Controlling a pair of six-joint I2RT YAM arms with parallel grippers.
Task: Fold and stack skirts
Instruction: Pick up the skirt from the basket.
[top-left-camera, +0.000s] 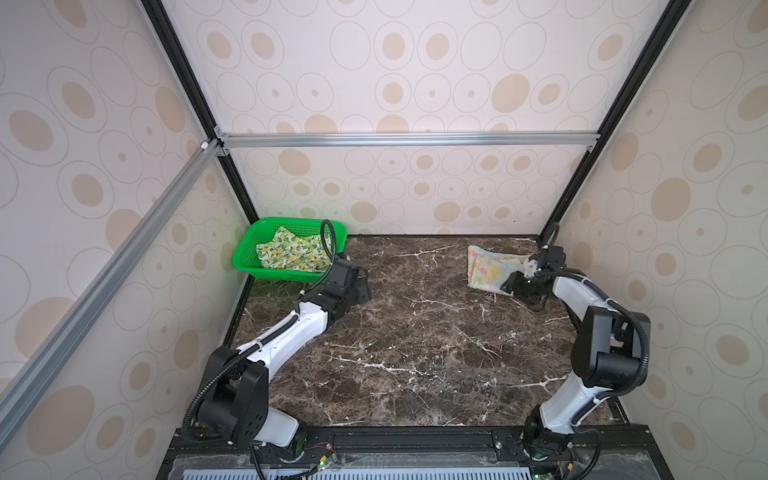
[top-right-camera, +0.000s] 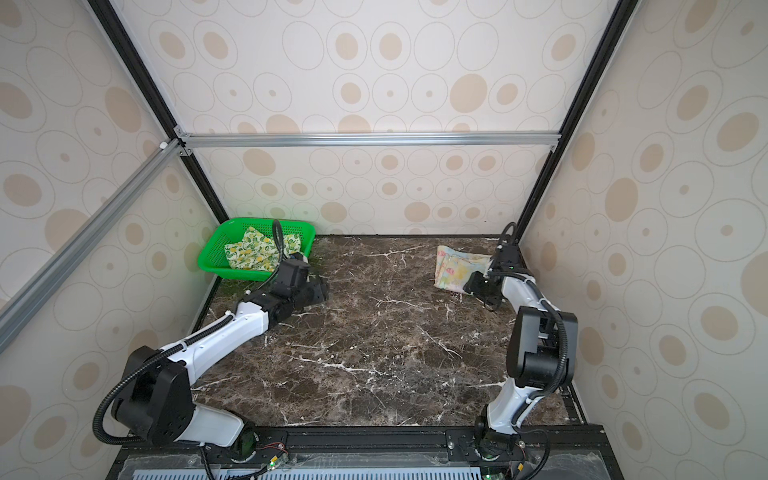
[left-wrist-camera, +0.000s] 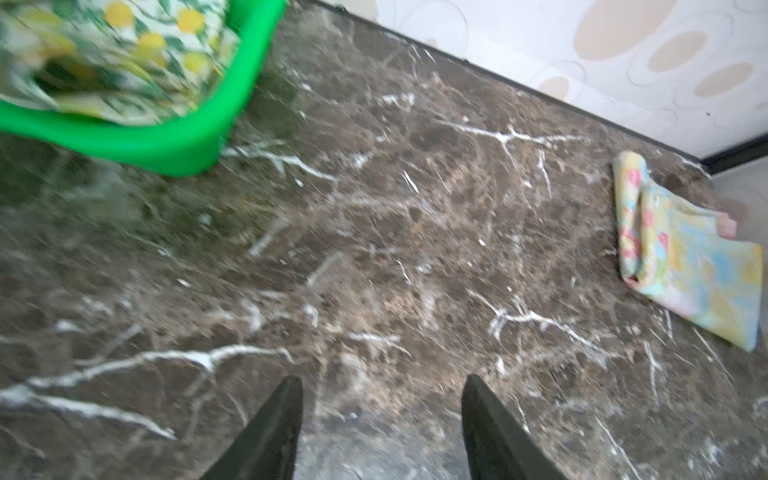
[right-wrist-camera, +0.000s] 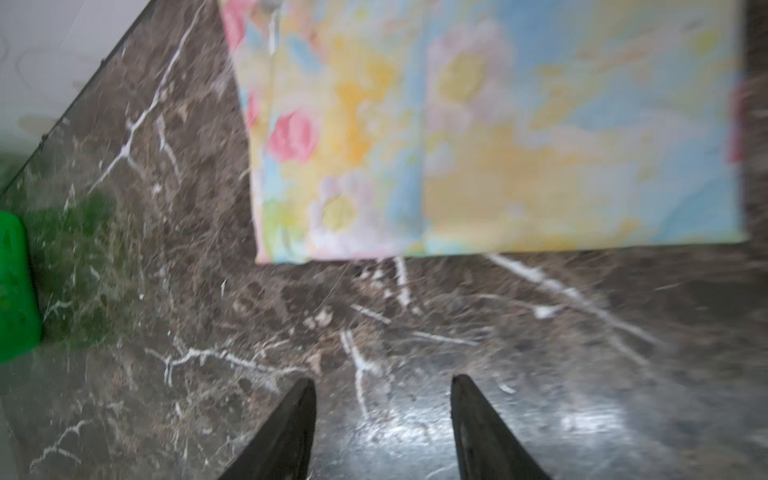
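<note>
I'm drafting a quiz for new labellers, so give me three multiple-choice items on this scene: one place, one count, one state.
1. The lemon-print skirt lies: A on the floor; B hanging midair; C in the green basket.
2. Skirts in view: A one; B two; C three.
3. The left pincer is: A open, empty; B shut on cloth; C shut on a rim.
Key: C, it sits inside the basket walls; B, it plus the floral skirt folded on the table; A, fingers apart, nothing between.

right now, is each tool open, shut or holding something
Left tool: open, holding nothing.
Right tool: open, holding nothing, just short of the floral skirt.
</note>
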